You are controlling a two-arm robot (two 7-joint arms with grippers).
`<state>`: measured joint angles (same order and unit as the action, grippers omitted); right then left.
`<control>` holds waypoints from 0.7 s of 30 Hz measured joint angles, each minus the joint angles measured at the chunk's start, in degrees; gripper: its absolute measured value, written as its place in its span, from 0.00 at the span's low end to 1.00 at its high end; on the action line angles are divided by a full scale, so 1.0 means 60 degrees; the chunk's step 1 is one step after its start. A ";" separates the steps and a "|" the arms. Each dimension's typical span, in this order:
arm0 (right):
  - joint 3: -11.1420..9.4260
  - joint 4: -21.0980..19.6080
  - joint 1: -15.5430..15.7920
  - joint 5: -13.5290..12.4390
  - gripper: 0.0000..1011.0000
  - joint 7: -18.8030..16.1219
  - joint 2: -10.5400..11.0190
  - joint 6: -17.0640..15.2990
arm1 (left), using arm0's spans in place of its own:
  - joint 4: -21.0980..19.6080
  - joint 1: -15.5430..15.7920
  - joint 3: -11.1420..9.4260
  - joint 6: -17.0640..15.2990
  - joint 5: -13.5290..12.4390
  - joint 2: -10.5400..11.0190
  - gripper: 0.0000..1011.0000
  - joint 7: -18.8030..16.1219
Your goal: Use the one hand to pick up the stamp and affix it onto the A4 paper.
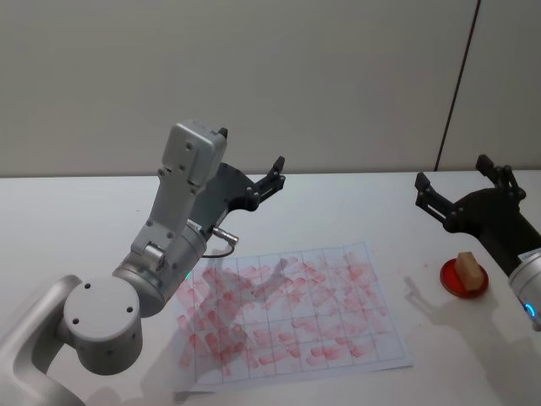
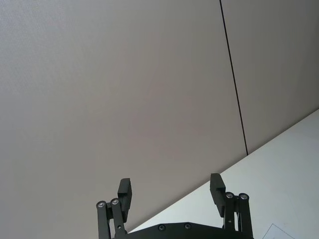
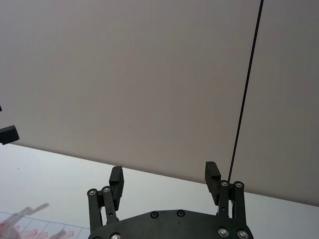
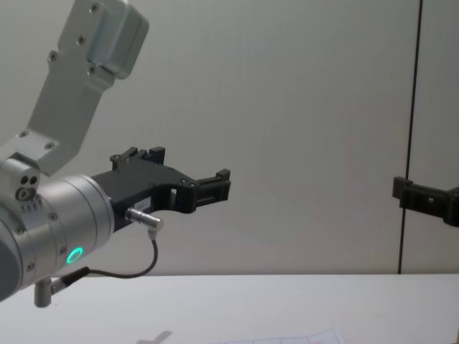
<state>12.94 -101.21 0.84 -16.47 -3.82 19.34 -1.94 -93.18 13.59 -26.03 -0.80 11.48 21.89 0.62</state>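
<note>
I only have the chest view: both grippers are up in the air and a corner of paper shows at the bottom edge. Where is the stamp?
Observer: In the head view the stamp stands on a red dish on the table, to the right of the A4 paper.
Operator: Which gripper is nearer to it?
Observer: The right gripper, open and raised just beyond the dish. The left gripper is open and raised beyond the paper's far edge.
Operator: Is the paper blank?
Observer: No, nearly every cell of its printed grid carries red marks.
</note>
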 joint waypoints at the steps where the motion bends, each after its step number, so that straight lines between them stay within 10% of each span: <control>1: 0.0000 0.0000 0.0000 0.0000 0.99 0.0000 0.0000 0.0000 | 0.0000 0.0000 0.0000 0.0000 0.0000 0.0000 0.99 0.0000; 21: -0.0001 -0.0003 0.0000 0.0000 0.99 -0.0001 -0.0001 0.0000 | 0.0000 0.0000 0.0000 0.0000 0.0000 0.0000 0.99 0.0000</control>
<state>12.94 -101.23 0.84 -16.47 -3.83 19.33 -1.95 -93.17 13.59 -26.02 -0.80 11.48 21.89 0.62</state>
